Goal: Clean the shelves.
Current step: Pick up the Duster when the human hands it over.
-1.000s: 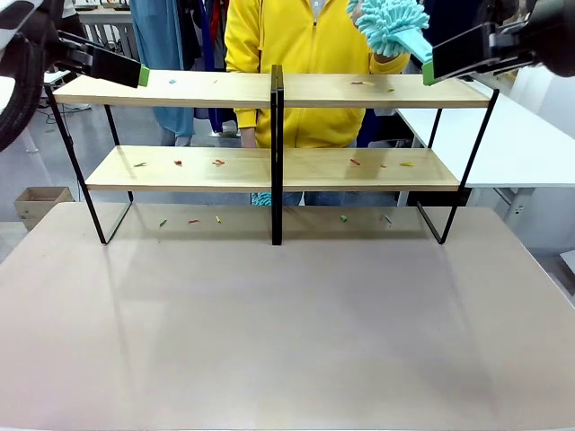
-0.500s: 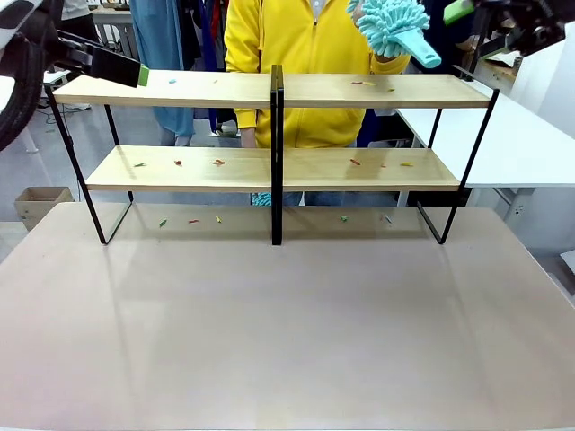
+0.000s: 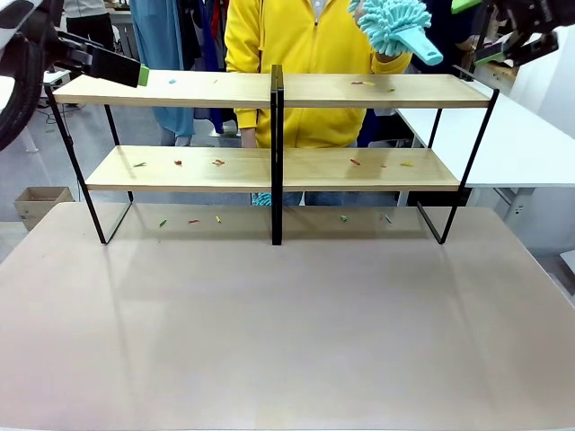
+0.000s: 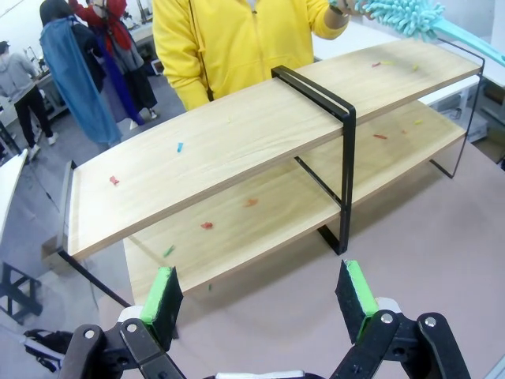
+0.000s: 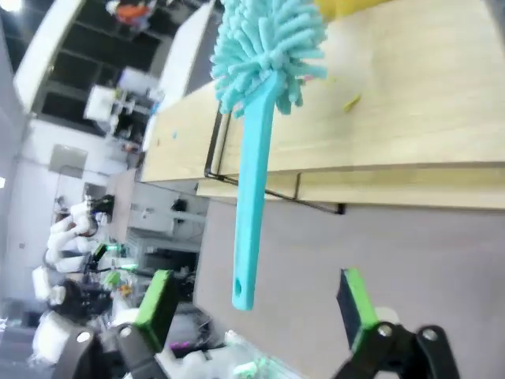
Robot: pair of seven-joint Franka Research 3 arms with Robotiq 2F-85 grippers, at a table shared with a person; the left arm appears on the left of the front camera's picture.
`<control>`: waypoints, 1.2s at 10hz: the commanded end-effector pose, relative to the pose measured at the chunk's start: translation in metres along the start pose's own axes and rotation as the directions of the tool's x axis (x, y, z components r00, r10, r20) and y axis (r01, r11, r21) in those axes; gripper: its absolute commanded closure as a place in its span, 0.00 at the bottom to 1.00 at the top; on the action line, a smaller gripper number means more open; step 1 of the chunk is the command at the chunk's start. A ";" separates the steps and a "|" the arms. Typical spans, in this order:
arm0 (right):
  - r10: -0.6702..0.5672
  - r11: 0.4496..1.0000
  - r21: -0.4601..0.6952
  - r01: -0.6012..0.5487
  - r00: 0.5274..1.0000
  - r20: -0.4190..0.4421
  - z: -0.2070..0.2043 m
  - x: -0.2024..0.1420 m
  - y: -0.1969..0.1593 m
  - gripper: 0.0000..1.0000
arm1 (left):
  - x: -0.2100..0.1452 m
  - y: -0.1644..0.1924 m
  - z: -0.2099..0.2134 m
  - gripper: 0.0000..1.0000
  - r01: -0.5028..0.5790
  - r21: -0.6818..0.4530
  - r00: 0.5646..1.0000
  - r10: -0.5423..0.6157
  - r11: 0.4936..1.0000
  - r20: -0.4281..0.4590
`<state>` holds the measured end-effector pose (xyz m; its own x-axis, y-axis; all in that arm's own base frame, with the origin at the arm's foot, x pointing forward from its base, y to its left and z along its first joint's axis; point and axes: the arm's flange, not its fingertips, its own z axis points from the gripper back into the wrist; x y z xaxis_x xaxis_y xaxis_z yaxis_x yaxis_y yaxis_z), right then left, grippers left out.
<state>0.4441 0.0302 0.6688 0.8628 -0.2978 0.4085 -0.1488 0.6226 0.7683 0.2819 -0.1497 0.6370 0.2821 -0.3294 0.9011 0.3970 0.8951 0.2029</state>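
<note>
Left pincer (image 4: 259, 272) apart | right pincer (image 5: 254, 284) apart | shelves (image 3: 198, 90) two-tier, pale wood, black-framed, strewn with coloured bits (image 3: 218, 162)

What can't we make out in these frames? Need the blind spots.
Front view: the scraps on the shelves are too small to identify.
Front view: the person's hand on the duster is hidden behind its fluffy head; the left wrist view crops it at the top edge.
Front view: the right end effector is cut by the top edge; the right wrist view shows it open.
</note>
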 end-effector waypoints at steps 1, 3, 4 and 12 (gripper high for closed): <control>-0.072 0.993 0.086 0.084 0.988 -0.135 -0.029 0.052 -0.016 0.00 | 0.000 0.000 0.001 0.00 0.000 0.005 1.000 0.000 1.000 0.002; -0.105 0.985 0.116 0.126 0.979 -0.172 -0.052 0.071 -0.027 0.00 | 0.000 0.000 0.001 0.00 0.000 0.005 1.000 0.000 1.000 0.002; -0.108 0.981 0.140 0.138 0.973 -0.205 -0.062 0.075 -0.028 0.00 | 0.000 0.000 0.001 0.00 0.000 0.005 1.000 0.000 1.000 0.002; -0.094 0.983 0.132 0.130 0.963 -0.254 -0.077 0.074 -0.027 1.00 | 0.000 0.000 0.001 0.00 0.000 0.005 1.000 0.000 1.000 0.002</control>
<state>0.5473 0.0476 0.6375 0.9658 -0.1755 0.1908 -0.0843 0.4834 0.8713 0.2819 -0.1497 0.6371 0.2820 -0.3292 0.9011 0.3971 0.8951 0.2027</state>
